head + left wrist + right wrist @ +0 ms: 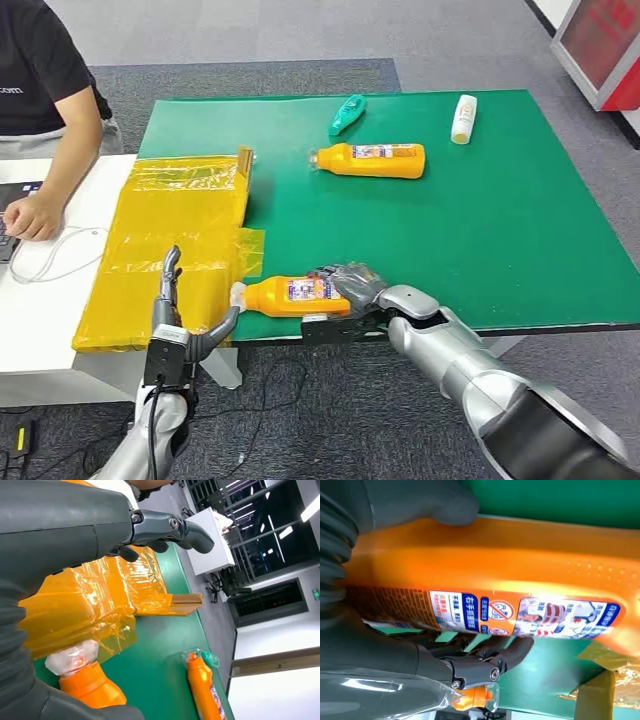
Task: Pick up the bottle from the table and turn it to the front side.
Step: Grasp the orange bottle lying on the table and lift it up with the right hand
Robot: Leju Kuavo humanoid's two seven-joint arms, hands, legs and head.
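Note:
An orange bottle (296, 295) with a blue and white label lies on its side near the green table's front edge, its plastic-wrapped cap pointing toward the yellow sheet. My right hand (355, 287) grips its base end; the label (523, 615) faces the right wrist camera, with fingers (490, 666) wrapped under the bottle. My left hand (175, 318) hangs open just off the table's front edge beside the cap (73, 658), touching nothing. A second orange bottle (371, 159) lies further back, also seen as the orange bottle (203, 687) in the left wrist view.
A crinkled yellow plastic sheet (177, 240) covers the table's left end. A teal bottle (346, 114) and a white bottle (463, 118) lie near the far edge. A person (41, 110) sits at a white desk on the left, one hand on a keyboard.

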